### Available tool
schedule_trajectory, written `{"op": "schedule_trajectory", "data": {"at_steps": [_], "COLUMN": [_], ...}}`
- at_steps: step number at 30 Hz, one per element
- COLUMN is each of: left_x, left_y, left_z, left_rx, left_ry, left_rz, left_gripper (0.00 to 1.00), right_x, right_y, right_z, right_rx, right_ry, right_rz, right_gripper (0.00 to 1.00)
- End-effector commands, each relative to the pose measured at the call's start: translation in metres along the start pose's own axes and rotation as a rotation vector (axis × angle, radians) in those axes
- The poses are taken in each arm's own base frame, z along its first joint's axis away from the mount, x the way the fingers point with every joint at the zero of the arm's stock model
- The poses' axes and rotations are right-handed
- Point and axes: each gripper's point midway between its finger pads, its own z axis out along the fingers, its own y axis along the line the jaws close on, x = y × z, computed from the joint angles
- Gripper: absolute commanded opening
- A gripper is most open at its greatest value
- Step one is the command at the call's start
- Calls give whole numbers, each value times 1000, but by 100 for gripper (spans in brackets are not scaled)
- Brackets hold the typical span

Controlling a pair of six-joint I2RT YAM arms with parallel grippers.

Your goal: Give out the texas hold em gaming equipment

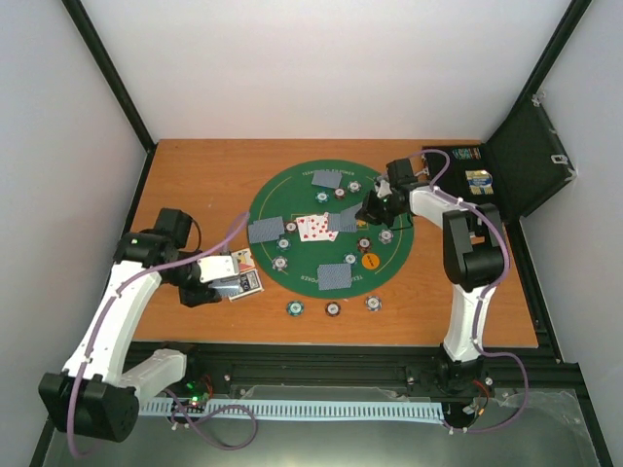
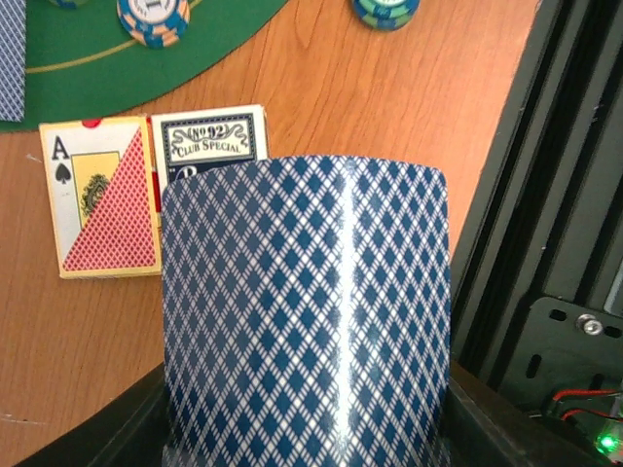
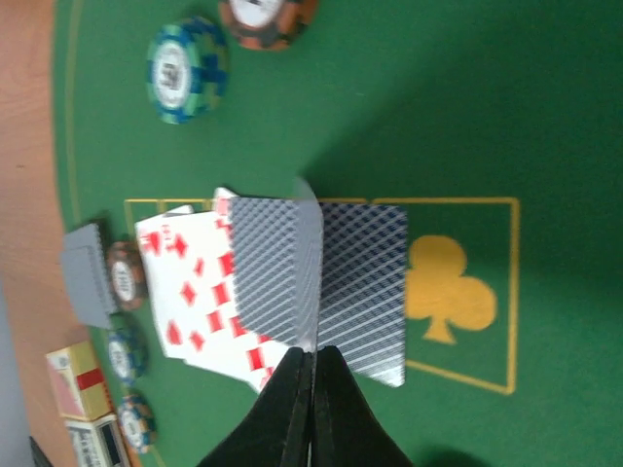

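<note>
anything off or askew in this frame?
Left tool grips a blue-backed card that looks bowed, with a glare stripe down its middle. Right tool pinches a second card standing on edge beside the face-up diamond cards on the green mat, not yet laid flat. Nothing looks spilled or damaged.

My left wrist camera: a bowed blue diamond-backed playing card [image 2: 307, 321] hides the lower half of the dark-blue Club Special card box [image 2: 209, 141]; overhead, values on the striped poker chips [image 1: 333, 309] are too small to read.
</note>
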Motion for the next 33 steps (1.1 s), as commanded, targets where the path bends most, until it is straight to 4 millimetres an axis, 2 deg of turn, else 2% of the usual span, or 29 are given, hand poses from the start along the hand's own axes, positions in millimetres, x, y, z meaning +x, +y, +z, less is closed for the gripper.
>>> {"op": "schedule_trajectory", "data": {"at_steps": [1, 5, 7, 11, 14, 19, 22, 23, 31, 33], "left_x": [6, 20, 33, 57, 73, 89, 97, 99, 111, 113], "left_y": [27, 38, 44, 53, 57, 64, 66, 69, 77, 75], "left_z": [14, 27, 35, 51, 61, 74, 84, 88, 113, 118], "left_rx": [-50, -32, -34, -48, -37, -49, -68, -82, -59, -40], "left_ry": [34, 49, 72, 86, 106, 133, 150, 154, 184, 185], "left_rz": [-32, -81, -98, -134, -179, -219, -222, -225, -273, -286], "left_gripper": [3, 3, 3, 2, 3, 2, 3, 4, 13, 19], "right_x": [-5, -4, -1, 2, 2, 0, 0, 8, 30, 36], "right_y": [-15, -27, -29, -28, -16, 9, 22, 34, 79, 87], "right_z": [7, 10, 8, -4, -20, -48, -66, -67, -110, -119], "right_rx": [52, 99, 112, 136, 126, 118, 99, 83, -17, -34], "right_ry": [32, 42, 44, 24, -11, -74, -109, -105, -170, -185], "right_rz": [-26, -24, -24, -27, -38, -83, -98, -122, -181, -193], "right_gripper": [3, 3, 11, 40, 56, 74, 80, 81, 85, 86]}}
